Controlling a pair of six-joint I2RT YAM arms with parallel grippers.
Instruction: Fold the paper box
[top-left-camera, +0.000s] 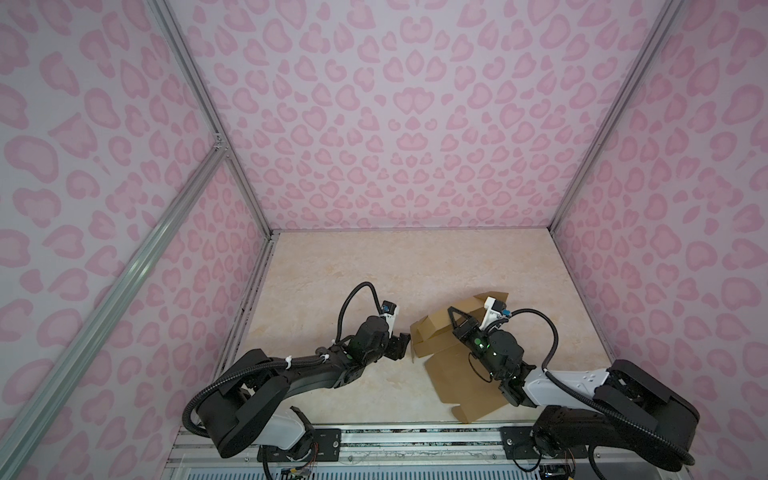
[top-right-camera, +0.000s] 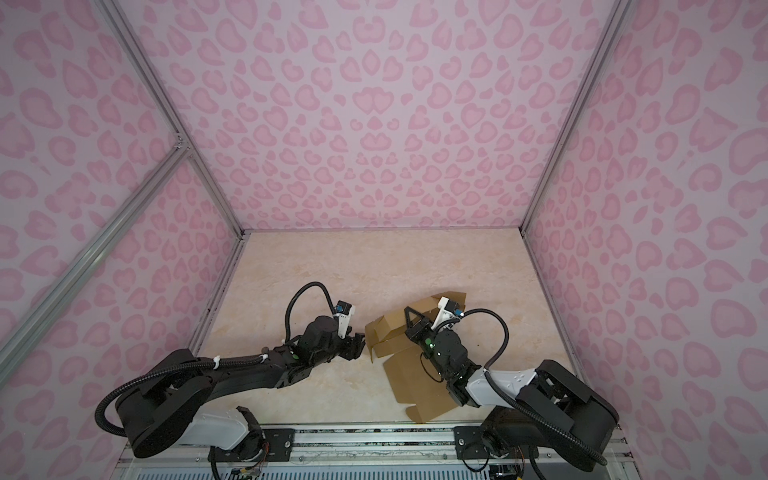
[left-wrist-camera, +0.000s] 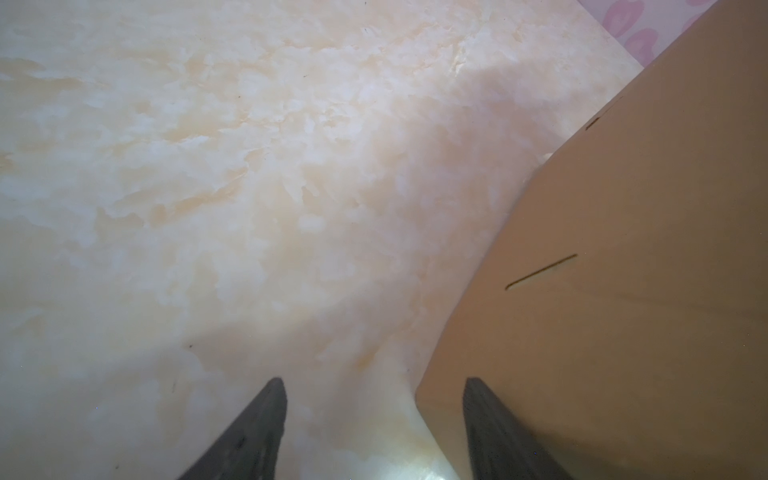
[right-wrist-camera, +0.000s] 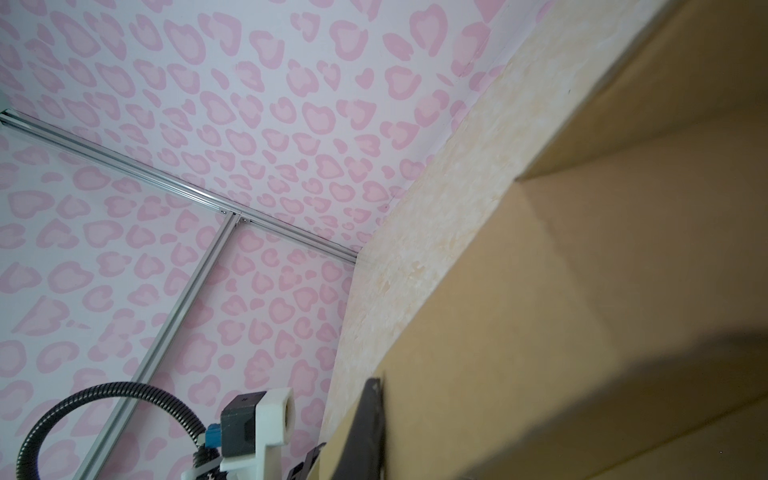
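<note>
The box (top-left-camera: 453, 365) is seen partly folded on the tabletop (top-left-camera: 374, 270), its flat panel lying toward the near edge and its raised flaps on the far side. The right pincer (top-left-camera: 451, 311) is pinched shut, apparently on a raised flap of the box, though the contact is blurred in the wrist view. The left pincer (top-left-camera: 405, 338) is held wide just left of the box, one finger (left-wrist-camera: 490, 419) seen over the cardboard's edge; nothing is gripped.
</note>
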